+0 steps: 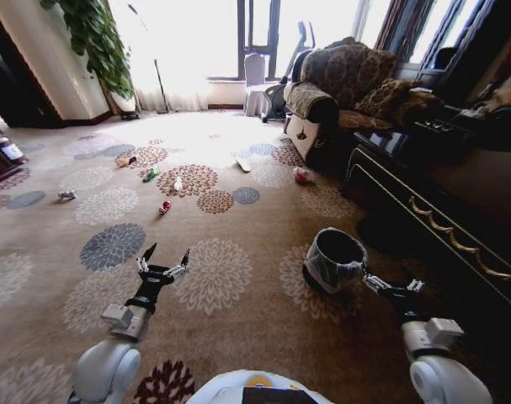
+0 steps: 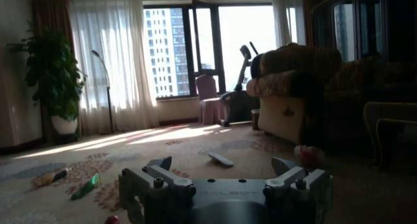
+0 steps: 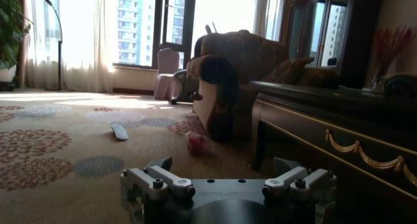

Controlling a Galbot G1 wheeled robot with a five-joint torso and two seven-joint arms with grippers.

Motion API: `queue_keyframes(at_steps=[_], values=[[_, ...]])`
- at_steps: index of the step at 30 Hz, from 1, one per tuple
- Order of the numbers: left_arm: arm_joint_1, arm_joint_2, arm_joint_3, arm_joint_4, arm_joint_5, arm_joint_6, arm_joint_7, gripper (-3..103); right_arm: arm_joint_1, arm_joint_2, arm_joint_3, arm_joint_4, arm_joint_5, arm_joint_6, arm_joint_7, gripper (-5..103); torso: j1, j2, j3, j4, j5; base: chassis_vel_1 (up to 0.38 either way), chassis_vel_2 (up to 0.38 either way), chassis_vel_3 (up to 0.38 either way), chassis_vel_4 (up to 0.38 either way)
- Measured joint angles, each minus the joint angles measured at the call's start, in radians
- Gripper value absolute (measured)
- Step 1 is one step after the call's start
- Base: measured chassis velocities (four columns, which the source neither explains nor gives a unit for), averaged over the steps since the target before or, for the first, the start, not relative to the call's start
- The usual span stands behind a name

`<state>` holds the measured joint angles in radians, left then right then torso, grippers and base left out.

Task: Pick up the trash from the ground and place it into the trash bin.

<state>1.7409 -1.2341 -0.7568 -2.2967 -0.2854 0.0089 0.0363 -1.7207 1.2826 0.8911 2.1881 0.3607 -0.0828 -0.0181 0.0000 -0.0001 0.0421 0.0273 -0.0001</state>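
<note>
Your left end effector (image 1: 163, 259) is held level well above the carpet with its fingers spread wide and nothing between them, and your right end effector (image 1: 393, 287) sits just beside the trash bin (image 1: 334, 261), also spread and empty as its own wrist camera shows. The bin stands upright on the carpet in front of you and to your right, its grey bag liner folded over the rim, close to the dark cabinet (image 1: 440, 210). All the trash lies farther out on the floor, well apart from both arms: a small red piece (image 1: 164, 207) is the nearest, with a pale scrap (image 1: 178, 183) and a green packet (image 1: 151, 174) beyond it, a brownish item (image 1: 125, 160) past those, a crumpled wad (image 1: 66, 194) off to your left, a white strip (image 1: 242, 163) toward the window, and a red-and-white wad (image 1: 302, 175) at the foot of the armchair (image 1: 335, 93). Judging from this, you are at the approach step, with no piece picked up yet. The next move likely calls for driving the base forward toward the small red piece, then bending the torso so the left arm can reach the floor with its fingers straddling the piece. Keep the bin within reach as you advance.
</note>
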Motion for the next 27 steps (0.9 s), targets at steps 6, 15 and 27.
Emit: queue_keyframes(at_steps=[6, 15, 27], values=[[-0.003, 0.0, 0.009, 0.002, 0.016, 0.001, -0.001, 100, -0.003, -0.002, 0.0, 0.002, 0.0, -0.012, 0.0, 100, 0.0, 0.0, 0.0, 0.0, 0.0002, -0.157, 0.123, 0.135, -0.151], [-0.01, 0.001, 0.012, 0.016, 0.018, 0.003, 0.0, 100, 0.016, -0.008, -0.05, 0.009, -0.001, -0.025, 0.0, 100, 0.0, 0.0, 0.0, -0.0001, 0.0002, -0.111, 0.032, 0.025, -0.111], [-0.042, 0.001, 0.017, 0.059, -0.043, -0.005, -0.007, 100, 0.147, -0.113, -0.157, -0.077, 0.038, -0.11, 0.0, 100, 0.0, 0.0, 0.0, -0.0007, 0.0002, -0.071, -0.088, -0.088, -0.069]])
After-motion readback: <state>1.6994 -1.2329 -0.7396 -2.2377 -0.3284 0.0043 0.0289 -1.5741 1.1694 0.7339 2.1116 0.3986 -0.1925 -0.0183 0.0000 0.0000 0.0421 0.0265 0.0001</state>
